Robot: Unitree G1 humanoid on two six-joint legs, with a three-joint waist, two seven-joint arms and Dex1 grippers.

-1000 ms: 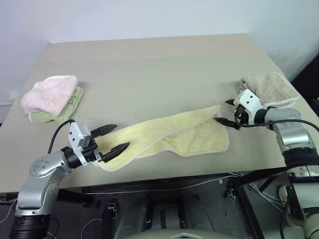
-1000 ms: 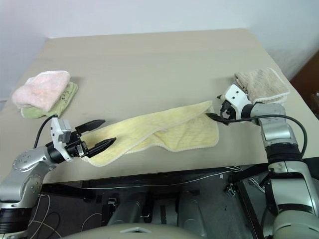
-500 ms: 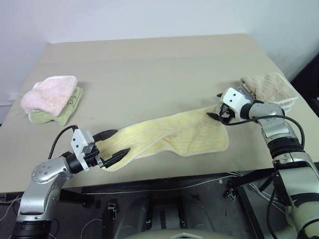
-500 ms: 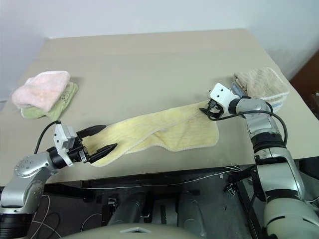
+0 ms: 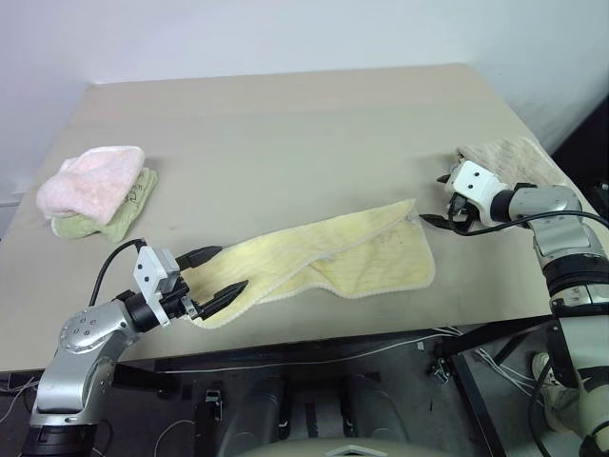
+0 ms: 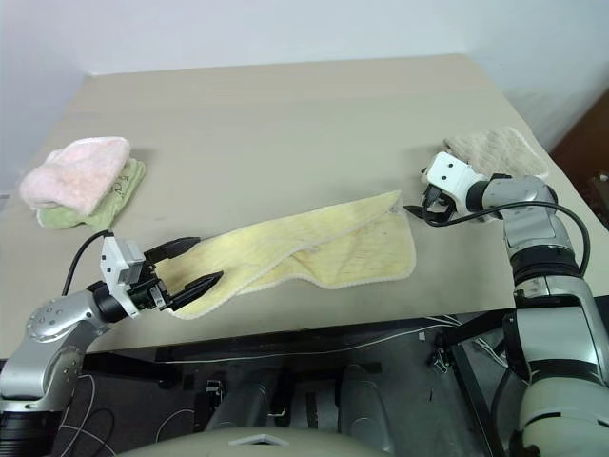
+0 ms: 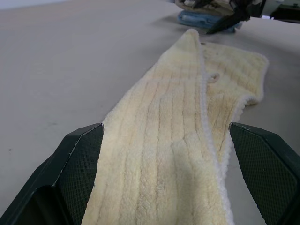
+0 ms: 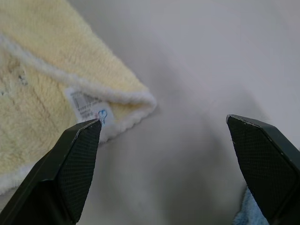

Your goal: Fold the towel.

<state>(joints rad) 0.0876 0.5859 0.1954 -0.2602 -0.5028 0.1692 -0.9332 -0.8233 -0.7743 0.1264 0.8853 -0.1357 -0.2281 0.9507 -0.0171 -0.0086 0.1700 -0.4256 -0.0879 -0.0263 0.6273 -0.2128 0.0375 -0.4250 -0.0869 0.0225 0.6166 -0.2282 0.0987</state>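
- I see the towel [image 5: 328,259], pale yellow terry with a whitish scalloped trim, lying rumpled in a long diagonal band near the front edge of the table [image 5: 285,133], running from my left gripper up toward the right.
- It is partly doubled over itself: a narrow ridged strip lies on top of a wider flat part at the right end.
- My left gripper [image 5: 214,273] sits low at the towel's near-left end with its 2 black fingers spread apart; in the left wrist view the cloth lies between them [image 7: 161,159], and I cannot tell whether the pads touch it.
- My right gripper [image 6: 423,195] hovers just beside the towel's far-right corner, fingers wide apart and closed on nothing.
- In the right wrist view that corner [image 8: 136,101] shows a small white care label [image 8: 89,108] sewn at the trim, close to 1 of the fingers [image 8: 77,164].
- A beige waffle-textured towel [image 5: 509,157] lies folded at the right edge of the table, just behind the right gripper.
- At the far left, well apart from the yellow towel, a pink fluffy towel [image 5: 90,176] rests on a folded green cloth [image 5: 124,205].
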